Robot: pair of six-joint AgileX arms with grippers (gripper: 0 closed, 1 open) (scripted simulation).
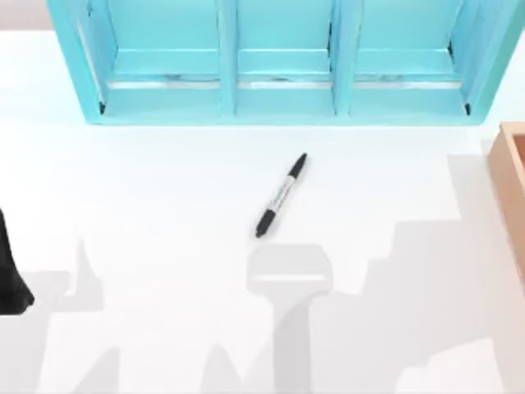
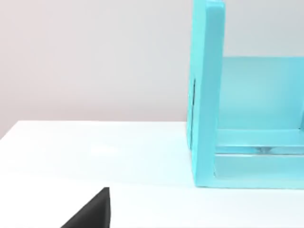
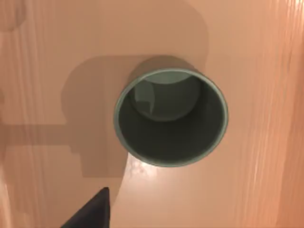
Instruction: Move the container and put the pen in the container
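The pen [image 1: 281,195] lies slantwise on the white table, in front of the shelf unit's middle bay, with black ends and a pale printed barrel. The container [image 3: 171,137], a dark olive-grey cup, stands upright and empty on a tan wooden surface. The right wrist view looks straight down into it from above. A dark part of my right gripper [image 3: 90,213] shows near the cup, apart from its rim. My left arm [image 1: 10,275] is parked at the table's left edge, and a dark part of its gripper [image 2: 90,213] hangs over the white table.
A big turquoise shelf unit [image 1: 283,61] spans the back of the table, and its end wall [image 2: 206,95] faces the left wrist camera. A tan wooden box [image 1: 510,189] stands at the right edge. Grey arm shadows fall across the table's front.
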